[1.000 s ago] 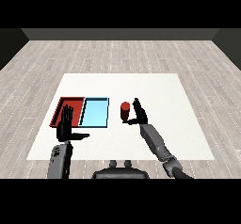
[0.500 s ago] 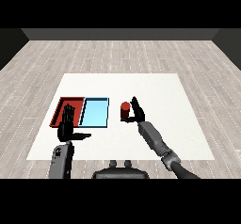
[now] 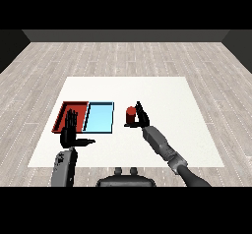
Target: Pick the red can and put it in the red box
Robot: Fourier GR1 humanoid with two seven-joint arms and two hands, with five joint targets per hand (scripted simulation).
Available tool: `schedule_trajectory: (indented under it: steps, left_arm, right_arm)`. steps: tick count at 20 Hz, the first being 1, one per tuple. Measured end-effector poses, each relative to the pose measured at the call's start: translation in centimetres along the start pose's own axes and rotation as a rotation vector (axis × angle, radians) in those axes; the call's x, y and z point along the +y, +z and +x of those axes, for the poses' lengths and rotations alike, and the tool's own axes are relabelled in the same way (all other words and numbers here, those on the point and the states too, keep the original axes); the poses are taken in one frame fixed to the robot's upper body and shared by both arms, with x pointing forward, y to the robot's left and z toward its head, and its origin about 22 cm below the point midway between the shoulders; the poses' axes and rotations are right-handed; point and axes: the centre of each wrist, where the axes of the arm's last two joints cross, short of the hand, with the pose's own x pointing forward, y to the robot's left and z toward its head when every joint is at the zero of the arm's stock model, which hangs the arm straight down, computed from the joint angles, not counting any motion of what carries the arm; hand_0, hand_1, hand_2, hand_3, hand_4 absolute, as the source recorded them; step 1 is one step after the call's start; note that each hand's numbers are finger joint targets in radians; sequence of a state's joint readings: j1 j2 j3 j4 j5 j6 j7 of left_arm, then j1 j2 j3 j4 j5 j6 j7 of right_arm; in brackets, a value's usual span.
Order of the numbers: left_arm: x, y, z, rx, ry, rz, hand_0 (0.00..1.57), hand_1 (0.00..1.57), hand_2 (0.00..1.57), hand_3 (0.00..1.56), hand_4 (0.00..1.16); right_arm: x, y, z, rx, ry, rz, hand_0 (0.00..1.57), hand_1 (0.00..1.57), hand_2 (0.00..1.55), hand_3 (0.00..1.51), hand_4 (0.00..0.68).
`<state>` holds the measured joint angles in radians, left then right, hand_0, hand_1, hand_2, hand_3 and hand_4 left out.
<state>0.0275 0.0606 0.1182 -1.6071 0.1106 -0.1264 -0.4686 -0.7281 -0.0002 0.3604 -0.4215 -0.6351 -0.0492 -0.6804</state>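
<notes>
Head view: right hand [image 3: 141, 118] open beside red can [image 3: 131, 115], light blue tray [image 3: 99, 117] between it and red tray [image 3: 63, 115].

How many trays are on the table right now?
2. The red tray lies at the table's left, partly behind the left hand. The blue tray lies directly right of it, touching it. None seems hidden.

Two grey, segmented forearms are seen, each ended by a black hand of slender fingers and a thumb, the left hand [image 3: 69, 132] on a blocky grey wrist, the right hand [image 3: 141, 118] on a tapered grey forearm.
</notes>
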Motion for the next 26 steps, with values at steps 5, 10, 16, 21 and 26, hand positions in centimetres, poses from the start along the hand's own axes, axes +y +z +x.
schedule_trajectory:
  steps: [5, 10, 16, 21, 26]
  left_arm:
    - [-0.1, 0.0, 0.9, -0.009, -0.004, 0.003, 0.00, 0.00, 0.00, 0.00, 0.00]
    - [0.7, 0.1, 0.9, -0.011, -0.011, 0.012, 0.00, 0.00, 0.00, 0.00, 0.00]
    - [0.4, 0.2, 1.2, -0.016, -0.006, 0.014, 0.00, 0.00, 0.00, 0.00, 0.00]
    - [0.8, 0.1, 1.9, -0.016, -0.009, 0.021, 0.00, 0.00, 0.00, 0.00, 0.00]
    - [1.2, 0.1, 1.6, -0.015, -0.012, 0.024, 0.00, 0.00, 0.00, 0.00, 0.00]
  right_arm:
    - [0.5, -1.2, 0.7, 0.022, -0.004, 0.001, 0.00, 0.00, 0.00, 0.00, 0.000]
    - [1.0, -1.5, 0.8, 0.024, -0.002, 0.007, 0.00, 0.00, 0.00, 0.00, 0.000]
    - [2.1, -2.0, 1.3, 0.041, 0.010, 0.023, 0.00, 0.00, 0.00, 0.00, 0.000]
    - [2.8, -2.3, 1.6, 0.092, 0.044, -0.050, 1.47, 1.47, 1.45, 1.37, 0.508]
    - [2.7, -3.0, 1.9, 0.167, 0.211, -0.143, 1.46, 1.46, 1.46, 1.41, 0.533]
